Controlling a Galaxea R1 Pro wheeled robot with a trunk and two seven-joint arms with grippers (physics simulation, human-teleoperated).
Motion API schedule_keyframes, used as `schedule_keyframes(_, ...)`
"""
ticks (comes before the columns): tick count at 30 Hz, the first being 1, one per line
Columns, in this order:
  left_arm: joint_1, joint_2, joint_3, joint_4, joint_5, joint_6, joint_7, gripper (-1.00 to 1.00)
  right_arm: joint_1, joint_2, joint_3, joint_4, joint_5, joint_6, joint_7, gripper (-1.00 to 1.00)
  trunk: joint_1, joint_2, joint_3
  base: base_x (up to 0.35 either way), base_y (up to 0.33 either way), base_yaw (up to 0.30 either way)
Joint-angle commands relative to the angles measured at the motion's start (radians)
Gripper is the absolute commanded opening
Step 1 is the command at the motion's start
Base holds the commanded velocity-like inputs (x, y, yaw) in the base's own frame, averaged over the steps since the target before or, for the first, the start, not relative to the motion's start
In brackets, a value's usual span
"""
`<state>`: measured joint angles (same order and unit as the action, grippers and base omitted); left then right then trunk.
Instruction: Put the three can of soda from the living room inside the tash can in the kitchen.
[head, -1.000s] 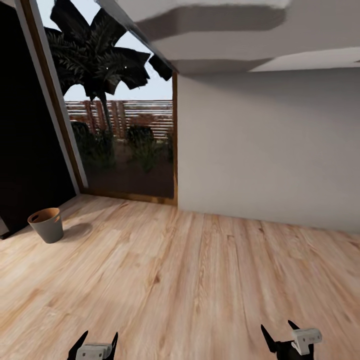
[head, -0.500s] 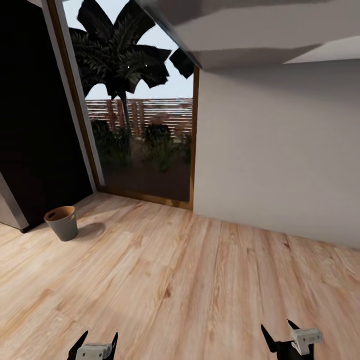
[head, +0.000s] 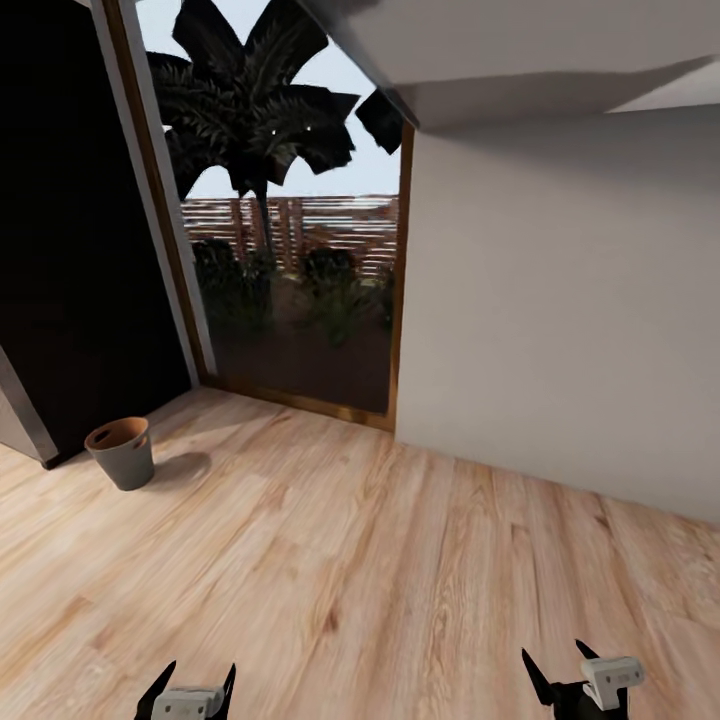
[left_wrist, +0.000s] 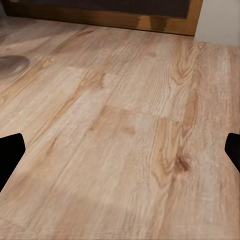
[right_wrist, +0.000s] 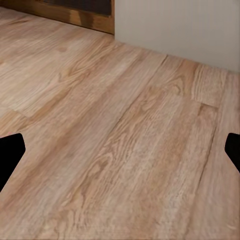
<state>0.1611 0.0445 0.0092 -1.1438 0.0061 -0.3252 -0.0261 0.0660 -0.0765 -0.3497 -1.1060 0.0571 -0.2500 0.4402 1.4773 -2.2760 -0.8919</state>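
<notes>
I see the small round pale-grey bin with a brown inside (head: 121, 452) standing at the frame's left on the light wooden plank floor (head: 380, 570), while my left jaws (head: 193, 682) and right jaws (head: 558, 668) are both spread, holding nothing.

Pale wood-plank floor (head: 360, 560) runs ahead of both pincers to a plain white wall (head: 560, 300), which stands beyond the right one. Beyond the left pincer, a tall wood-framed window (head: 300, 260) shows a palm and a slatted fence outside. Further left stands a dark panel (head: 70, 250), possibly cabinetry.
</notes>
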Motion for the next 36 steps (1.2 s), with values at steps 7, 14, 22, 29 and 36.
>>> schedule_keyframes(7,0.0,0.0,0.0,0.001,0.0,0.0,0.0,1.0,0.0,0.001,0.001,0.001,0.002,0.0,0.0,1.0,0.0,0.0,0.0,0.29,-0.15,0.197)
schedule_keyframes(14,0.0,0.0,0.0,0.001,0.0,0.0,0.0,1.0,0.0,0.001,0.001,0.001,0.002,0.0,0.0,1.0,0.0,0.0,0.0,0.284,-0.158,0.242)
schedule_keyframes(22,0.0,0.0,0.0,0.001,0.0,0.0,0.0,1.0,0.0,0.0,0.001,0.002,0.002,0.0,0.0,1.0,0.0,0.0,0.0,0.283,-0.159,0.244)
schedule_keyframes(29,0.0,0.0,0.0,0.0,0.0,0.0,0.0,1.0,0.0,0.0,0.002,0.0,0.0,0.0,0.0,1.0,0.0,0.0,0.0,0.279,-0.159,0.107)
schedule_keyframes(36,0.0,0.0,0.0,0.0,0.0,0.0,0.0,1.0,0.0,0.0,0.002,0.0,0.001,0.0,0.0,1.0,0.0,0.0,0.0,0.262,-0.159,0.128)
